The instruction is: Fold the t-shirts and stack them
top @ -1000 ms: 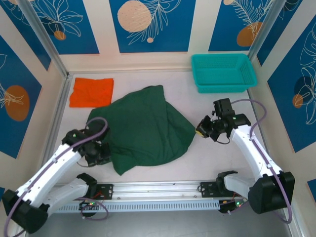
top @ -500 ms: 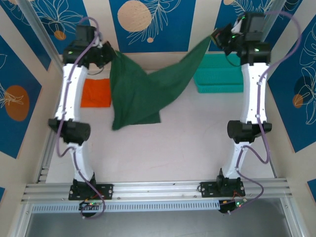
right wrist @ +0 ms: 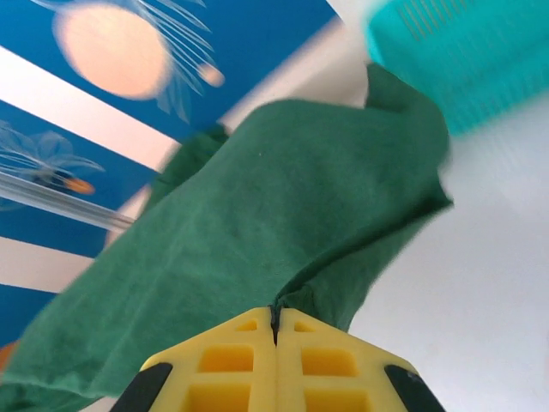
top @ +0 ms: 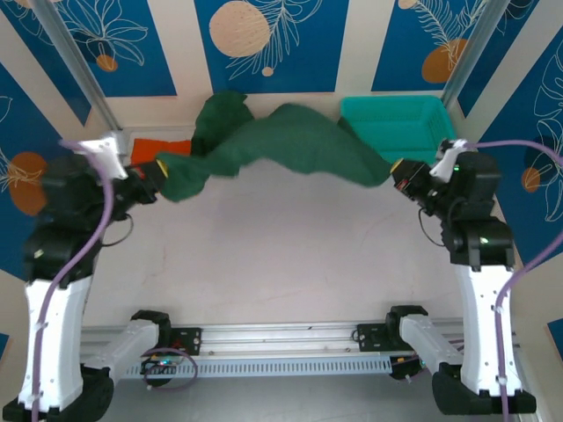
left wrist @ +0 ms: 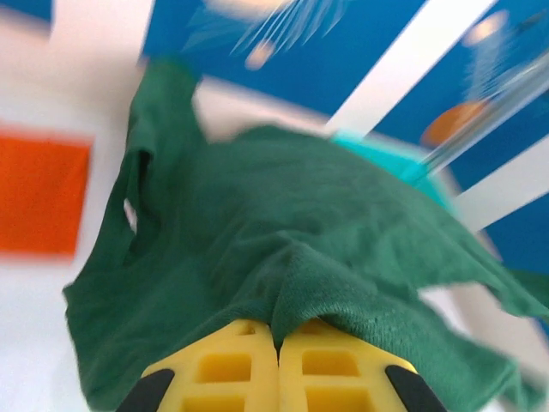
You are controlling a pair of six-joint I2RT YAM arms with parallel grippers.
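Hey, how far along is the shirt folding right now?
Done: the orange shirt lies folded flat at the back left. In hand: the green shirt hangs stretched between the left claw and right claw, both shut on it. Left: lay it down, fold it, and stack the two.

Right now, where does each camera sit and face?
Top external: above, behind the arm bases, looking down on the table; both white arms, left gripper and right gripper stretching the dark green cloth t-shirt.
Left wrist: on the left arm, facing far right; its shut yellow fingers, bright orange cloth t-shirt at left.
Right wrist: on the right arm, facing the back wall; its shut yellow fingers, teal plastic mesh basket.
Shared: green shirt and basket, all three.
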